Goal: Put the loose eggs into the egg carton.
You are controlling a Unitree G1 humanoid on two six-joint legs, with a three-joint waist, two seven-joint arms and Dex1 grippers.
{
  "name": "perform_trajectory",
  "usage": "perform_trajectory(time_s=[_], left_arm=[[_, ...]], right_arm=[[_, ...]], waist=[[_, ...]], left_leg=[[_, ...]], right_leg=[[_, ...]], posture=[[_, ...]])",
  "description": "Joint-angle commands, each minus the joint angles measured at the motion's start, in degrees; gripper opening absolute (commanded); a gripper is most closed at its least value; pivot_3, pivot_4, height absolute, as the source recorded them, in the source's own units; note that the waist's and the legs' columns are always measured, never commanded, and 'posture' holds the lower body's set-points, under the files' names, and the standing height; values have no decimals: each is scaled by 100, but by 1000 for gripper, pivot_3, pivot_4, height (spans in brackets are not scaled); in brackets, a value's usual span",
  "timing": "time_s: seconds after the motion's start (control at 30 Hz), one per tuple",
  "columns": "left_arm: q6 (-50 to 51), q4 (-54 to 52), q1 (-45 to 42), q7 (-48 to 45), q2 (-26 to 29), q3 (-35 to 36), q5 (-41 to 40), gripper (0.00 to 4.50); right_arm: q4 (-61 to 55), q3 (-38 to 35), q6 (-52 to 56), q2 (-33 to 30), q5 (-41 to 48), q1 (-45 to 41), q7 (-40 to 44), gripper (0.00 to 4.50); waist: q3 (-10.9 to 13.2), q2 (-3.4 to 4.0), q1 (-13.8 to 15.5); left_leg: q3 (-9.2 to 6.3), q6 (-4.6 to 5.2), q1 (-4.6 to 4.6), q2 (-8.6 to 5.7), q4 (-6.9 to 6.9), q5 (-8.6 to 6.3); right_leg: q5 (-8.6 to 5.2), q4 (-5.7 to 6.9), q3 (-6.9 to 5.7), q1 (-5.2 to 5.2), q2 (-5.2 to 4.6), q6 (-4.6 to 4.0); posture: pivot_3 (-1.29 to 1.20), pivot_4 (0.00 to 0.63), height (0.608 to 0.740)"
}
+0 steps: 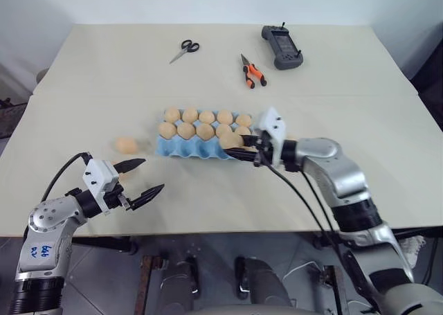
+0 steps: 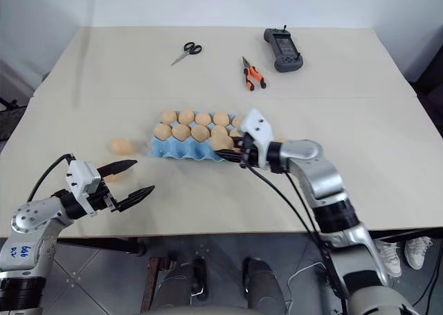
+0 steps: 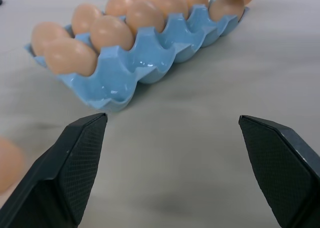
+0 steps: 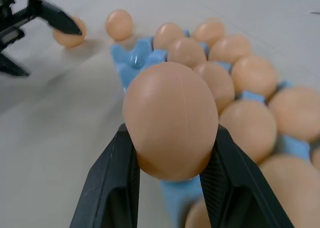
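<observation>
Right gripper [image 4: 170,173]: fingers pinching one egg [image 4: 170,120] over near row of blue egg carton [image 1: 181,149]; left gripper [image 1: 140,178]: fingers spread, empty; loose egg [image 1: 127,145] on table [image 1: 104,66], left of carton

Egg carton [image 1: 181,149] mid-table, loose egg [image 1: 126,145] just left, scissors [image 1: 185,50], pliers [image 1: 252,72] & remote [image 1: 282,47] behind

The setting looks like a robotics lab or test room. A plain beige counter [image 1: 83,86] stands against a bare white wall. Well beyond the right tool [image 1: 243,149] lie scissors [image 1: 185,50], orange-handled pliers [image 1: 252,72] and a dark handheld controller [image 1: 282,47]. Loose black cables [image 1: 304,204] trail from the arm, above a grey tiled floor [image 1: 90,273].
</observation>
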Motion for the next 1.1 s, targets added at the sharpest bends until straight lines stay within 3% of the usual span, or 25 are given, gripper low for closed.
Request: perform_trajectory(time_s=[0.03, 0.17, 0.27, 0.3, 0.57, 0.8, 0.97, 1.1], left_arm=[[38, -350, 86, 110, -49, 8, -75, 4500], [114, -522, 161, 177, -66, 19, -112, 4500], [181, -653, 209, 174, -17, 58, -162, 4500], [187, -663, 206, 151, 5, 60, -168, 4500], [296, -388, -504, -75, -58, -451, -150, 4500], [166, 207, -1183, -303, -200, -861, -11, 4500], [354, 372, -1506, -271, -339, -892, -138, 4500], [580, 374, -1629, -482, -307, -959, -250, 4500]], right_arm=[[185, -22, -136, 143, -128, -242, -141, 1936], [135, 33, -27, 163, -113, -258, 17, 3280], [-353, -119, 63, -216, 10, 14, 270, 4308], [-582, -230, 63, -353, 119, 122, 376, 4459], [-1512, -1590, -561, -1185, 606, 1649, 422, 4459], [-1299, -2857, -1238, -1358, 763, 3291, 149, 4459], [-1007, -2912, -1883, -1213, 522, 3842, -49, 4459], [-716, -2716, -1968, -1228, 331, 3412, -279, 4459]], waist=[[0, 0, 0], [0, 0, -3], [0, 0, -2], [0, 0, 13], [-1, -3, 89], [-2, -4, 136], [-2, -4, 132], [-2, -4, 69]], left_leg=[[1, -1, 0, 0, -1, 0], [3, -2, 0, 3, -2, 1], [4, -2, 0, 2, 3, 1], [4, -2, 0, 2, 3, 0], [1, -2, 2, 2, 9, 0], [9, 4, 6, 4, 19, -1], [4, 3, 25, 7, 30, 0], [8, 7, 26, 4, 40, 3]], right_leg=[[-1, 2, -1, -1, 0, -1], [-1, 4, -5, -3, 4, -1], [0, 7, -4, -2, 3, 0], [-1, 6, -5, 1, 3, 0], [-1, -2, -10, 11, 5, 0], [2, -3, -3, 16, 18, 6], [2, 6, -5, 32, 25, 5], [8, 6, 3, 36, 24, 15]], posture=[[0, 150, 740], [0, 150, 740], [0, 150, 740], [0, 150, 740], [0, 150, 740], [0, 150, 740], [0, 150, 740], [0, 150, 740]])
